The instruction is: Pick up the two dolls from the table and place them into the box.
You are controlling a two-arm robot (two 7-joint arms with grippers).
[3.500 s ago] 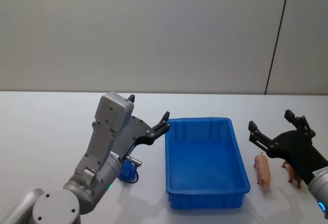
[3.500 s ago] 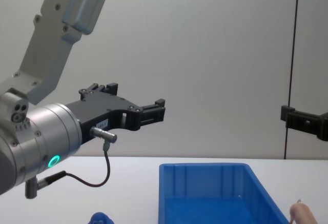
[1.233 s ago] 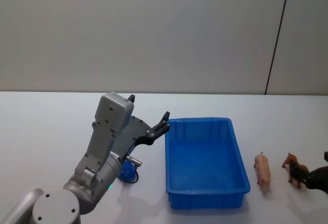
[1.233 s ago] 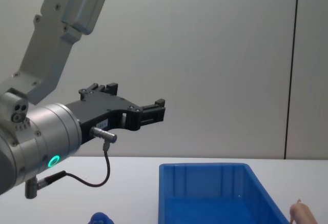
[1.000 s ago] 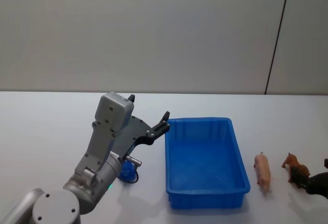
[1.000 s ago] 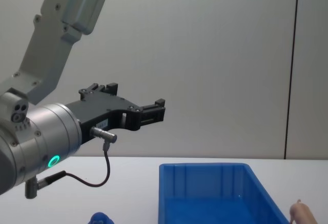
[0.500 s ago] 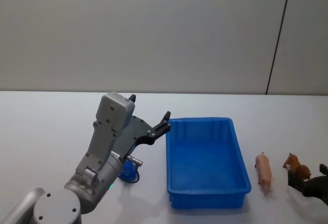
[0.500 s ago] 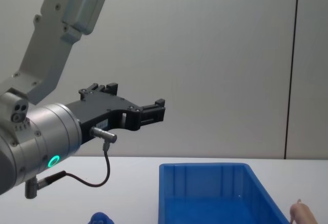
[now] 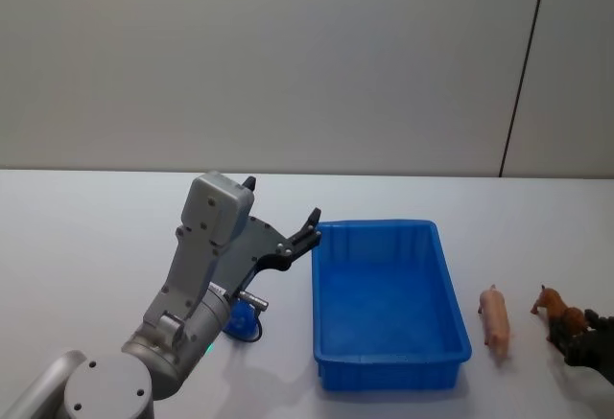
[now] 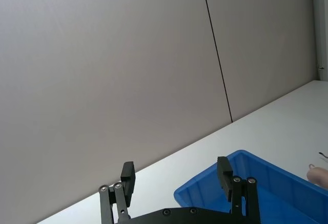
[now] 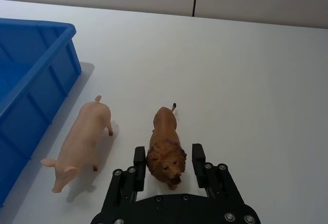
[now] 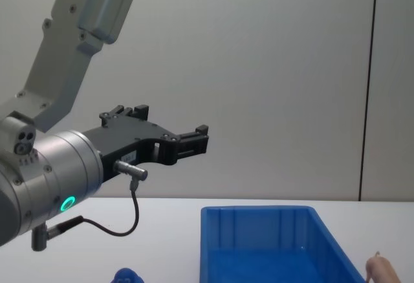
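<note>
Right of the box (image 9: pixel 389 374), on the table (image 9: pixel 86 246), the peach doll (image 9: pixel 495 315) stands just beside a brown lion figure (image 11: pixel 165 131). The right gripper (image 11: pixel 169 158) sits low at the lion, not the doll, jaws parted to either side of its head; contact cannot be told. Left of the box, the blue doll (image 9: pixel 238 320) is half hidden behind the left arm (image 9: pixel 206 246). The left gripper (image 10: pixel 176 177) hangs raised near the box's far left corner, jaws wide apart, empty.

Raised left gripper (image 12: pixel 199 139), blue box (image 12: pixel 252 231) below, blue doll (image 12: pixel 127 275) at bottom edge
</note>
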